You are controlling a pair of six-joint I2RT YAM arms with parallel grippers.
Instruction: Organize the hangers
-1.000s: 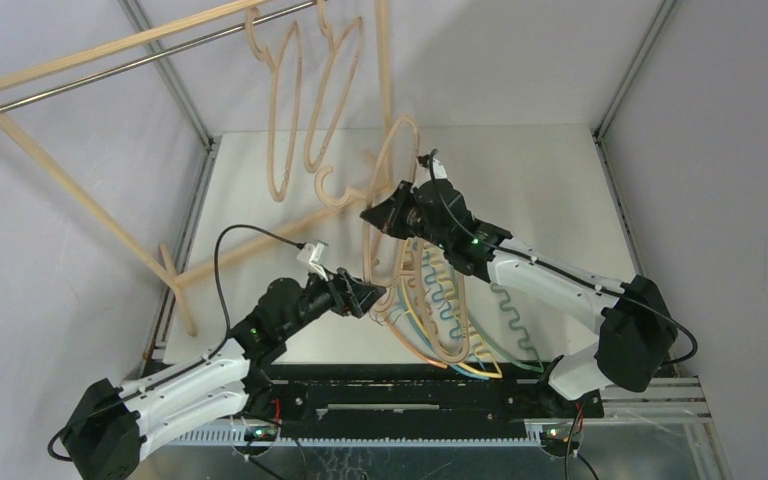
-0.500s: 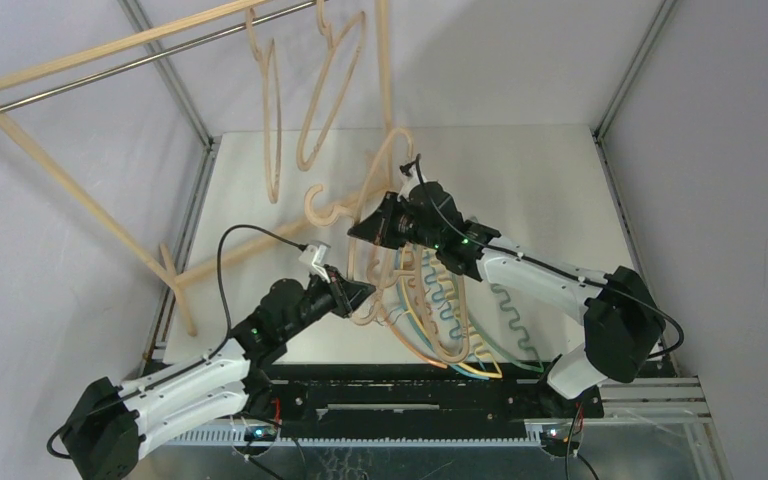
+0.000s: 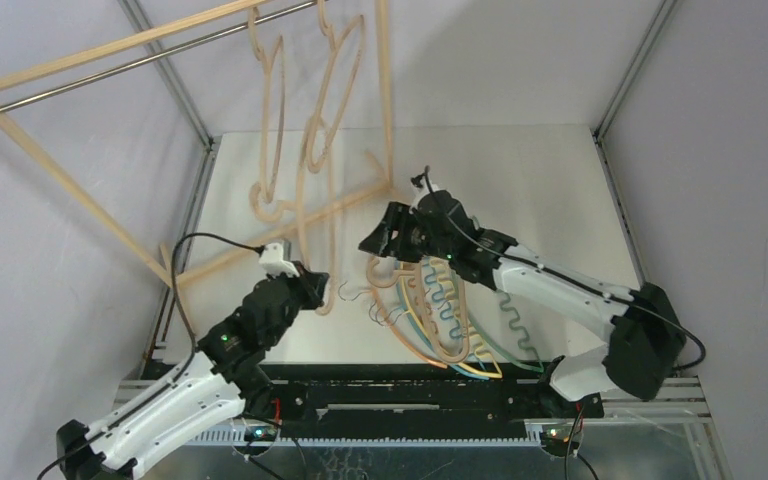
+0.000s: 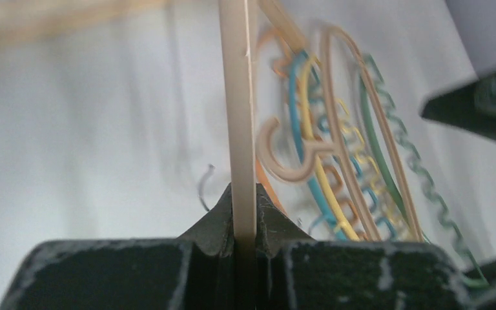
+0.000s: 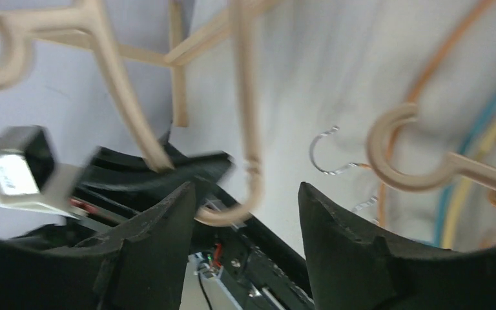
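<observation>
In the overhead view, the left arm stretches from the near-left corner diagonally onto the bench, and its left claw is clamped on a light-wood hanger that rises toward the rack frame. The right arm reaches from the near-right corner across the middle. Its right claw hovers above the far end of the pile of hangers, which lies on the bench between the two arms. More light-wood hangers hang from the rack's rail.

In the left wrist view, the left claw has its fingers pressed together on the thin edge of the light-wood hanger, which stands upright out of the grip. Just beyond it, the pile of hangers shows orange, teal, yellow, green and wood loops overlapping.

In the right wrist view, the right claw has its fingers spread apart and grips nothing. The curved end of the light-wood hanger dangles beyond the fingers. Below lie a wooden hook and a small metal hook on the bench.
</observation>
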